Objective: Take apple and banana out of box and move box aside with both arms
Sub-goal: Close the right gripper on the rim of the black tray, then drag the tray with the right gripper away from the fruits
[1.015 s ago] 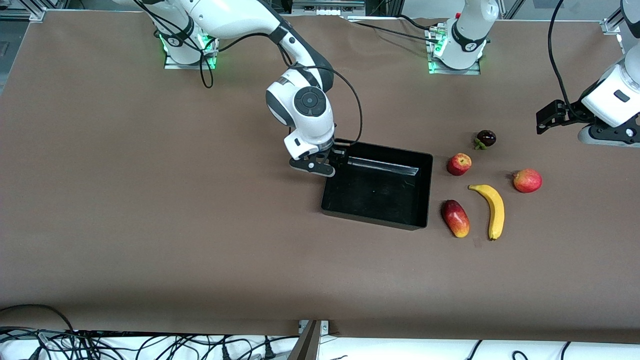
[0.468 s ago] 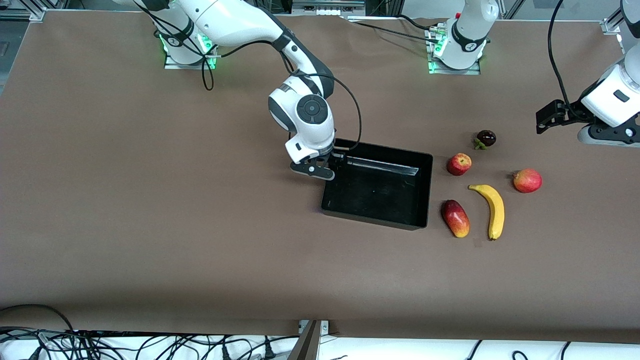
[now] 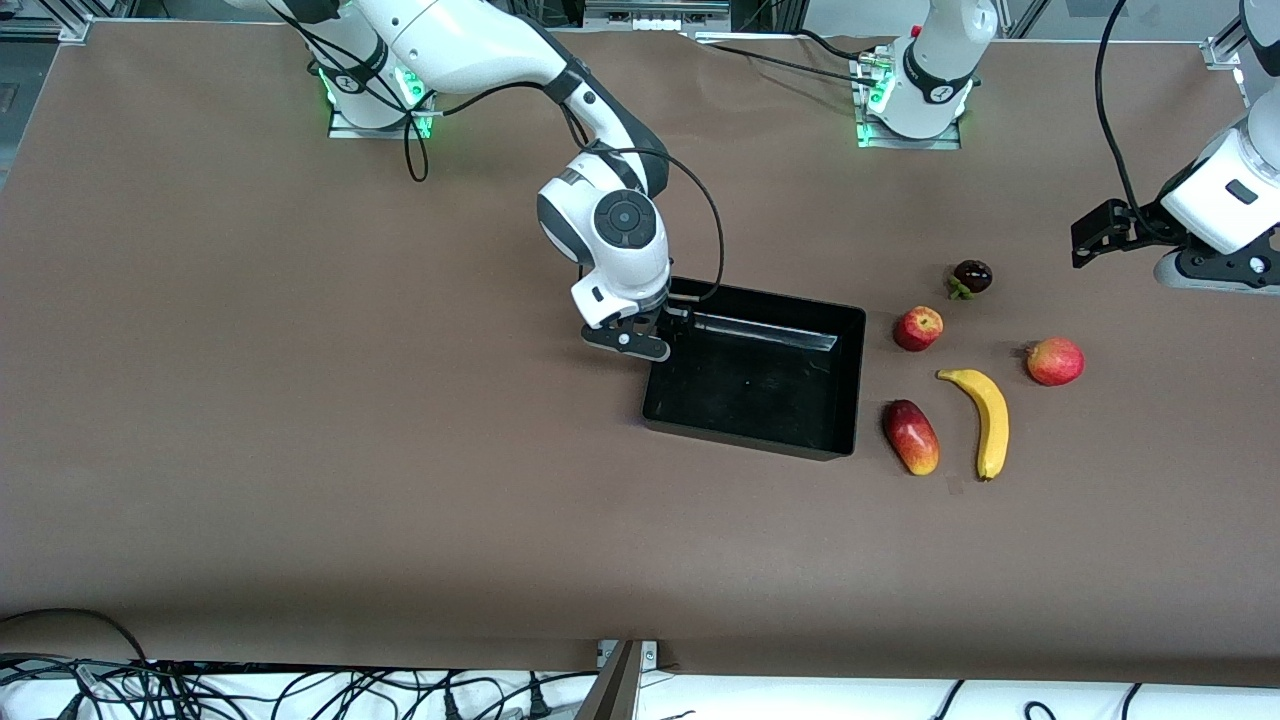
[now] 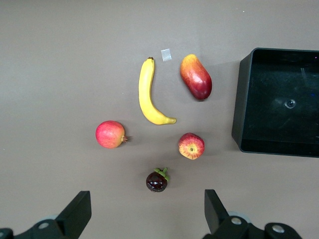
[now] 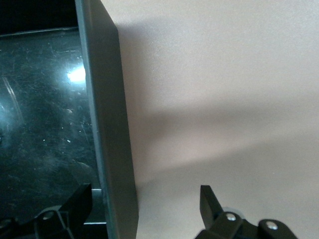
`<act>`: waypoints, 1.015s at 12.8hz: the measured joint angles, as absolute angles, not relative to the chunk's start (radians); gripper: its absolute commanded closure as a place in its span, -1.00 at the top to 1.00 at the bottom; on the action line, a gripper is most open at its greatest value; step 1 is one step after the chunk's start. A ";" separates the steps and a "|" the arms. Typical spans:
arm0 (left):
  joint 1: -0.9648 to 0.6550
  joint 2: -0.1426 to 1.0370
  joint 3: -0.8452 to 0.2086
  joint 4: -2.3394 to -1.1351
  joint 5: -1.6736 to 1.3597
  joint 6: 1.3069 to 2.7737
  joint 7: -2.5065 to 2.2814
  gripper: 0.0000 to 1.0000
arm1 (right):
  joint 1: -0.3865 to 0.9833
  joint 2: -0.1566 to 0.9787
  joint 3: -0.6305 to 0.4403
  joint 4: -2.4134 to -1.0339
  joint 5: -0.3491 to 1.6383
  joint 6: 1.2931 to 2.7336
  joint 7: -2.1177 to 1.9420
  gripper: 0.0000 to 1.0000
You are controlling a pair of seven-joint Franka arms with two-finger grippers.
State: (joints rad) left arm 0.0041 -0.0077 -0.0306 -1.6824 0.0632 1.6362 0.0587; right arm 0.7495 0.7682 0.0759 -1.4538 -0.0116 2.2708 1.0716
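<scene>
The black box [image 3: 745,436] lies mid-table. My right gripper [image 3: 655,335] stands open astride the wall [image 5: 107,124] at the right arm's end. One finger [image 5: 79,196] is inside the box, the other [image 5: 207,196] outside over the table, and neither presses the wall. The banana [image 3: 990,420] and the apple [image 3: 918,328] lie beside the box toward the left arm's end. My left gripper [image 3: 1098,232] hangs open high over that end and holds nothing. Its wrist view looks down on the banana [image 4: 147,97], the apple [image 4: 191,146] and the box [image 4: 241,99].
A mango [image 3: 910,437] lies between the box and the banana. A round red-orange fruit [image 3: 1054,361] sits toward the left arm's end from the banana. A dark mangosteen [image 3: 972,276] sits farther from the front camera than the apple.
My right gripper came down a little onto the box's wall, then held still. The left arm, the box and the fruits have not moved.
</scene>
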 measured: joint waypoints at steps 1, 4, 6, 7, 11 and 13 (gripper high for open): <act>0.004 -0.008 -0.031 -1.682 0.063 1.636 0.059 1.00 | 0.750 0.768 0.076 -1.454 -0.012 2.271 1.072 0.29; 0.004 -0.008 -0.031 -1.682 0.063 1.636 0.059 1.00 | 0.749 0.768 0.076 -1.454 -0.014 2.271 1.066 -0.94; 0.004 -0.008 -0.031 -1.682 0.063 1.636 0.059 1.00 | 0.749 0.768 0.075 -1.450 -0.015 2.273 1.045 -1.00; 0.004 -0.008 -0.031 -1.682 0.063 1.636 0.059 1.00 | 0.747 0.768 0.071 -1.447 -0.015 2.273 1.036 -1.00; 0.003 -0.008 -0.031 -1.682 0.063 1.634 0.059 1.00 | 0.681 0.751 0.054 -1.421 -0.015 2.239 0.942 -1.00; 0.003 -0.008 -0.031 -1.682 0.063 1.633 0.059 1.00 | 0.605 0.711 0.050 -1.413 -0.015 2.164 0.806 -1.00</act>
State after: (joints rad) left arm 0.0033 -0.0077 -0.0307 -1.6824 0.0631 1.6330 0.0587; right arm 0.6048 0.7107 0.0501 -1.4132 -0.0151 2.1643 0.8063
